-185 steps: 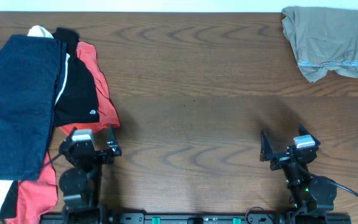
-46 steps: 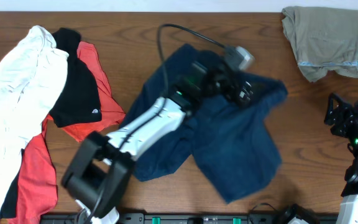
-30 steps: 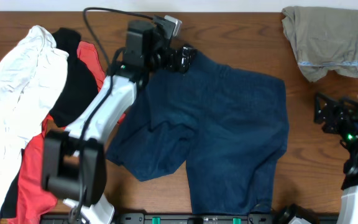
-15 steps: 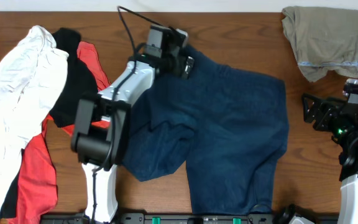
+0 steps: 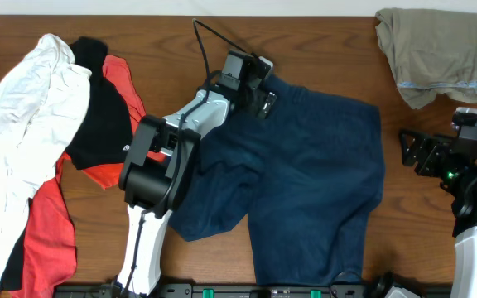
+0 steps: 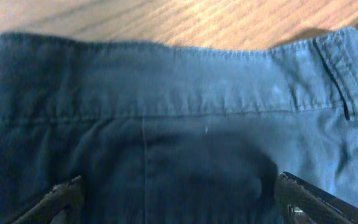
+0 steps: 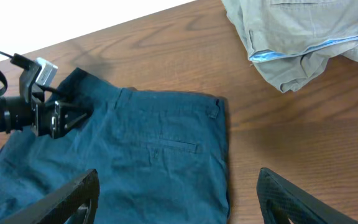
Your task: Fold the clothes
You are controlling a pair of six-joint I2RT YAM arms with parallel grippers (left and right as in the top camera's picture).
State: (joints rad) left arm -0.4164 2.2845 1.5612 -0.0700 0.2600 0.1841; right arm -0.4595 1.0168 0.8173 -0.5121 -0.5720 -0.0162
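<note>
Shorts (image 5: 313, 165) of dark navy cloth lie spread across the middle of the tabletop (image 5: 305, 41). The waistband (image 6: 166, 81) is at the far side and the legs run toward my base, so the long axis points away from me. My left end effector (image 5: 265, 98) hovers over the far left corner of that waistband, spread wide and pinching nothing. A belt loop (image 6: 345, 81) lies ahead of it to the right. My right end effector (image 5: 414, 153) is also spread and empty, near the shorts' right edge and nearer that leg. The cloth looks like a matte weave with raised seams, flat on the right and bunched into soft folds at the near left. A white garment (image 5: 31, 124), black garment (image 5: 98, 116) and coral garment (image 5: 48, 240) lie heaped at the left. An olive garment (image 5: 433, 54) sits at the far right.
</note>
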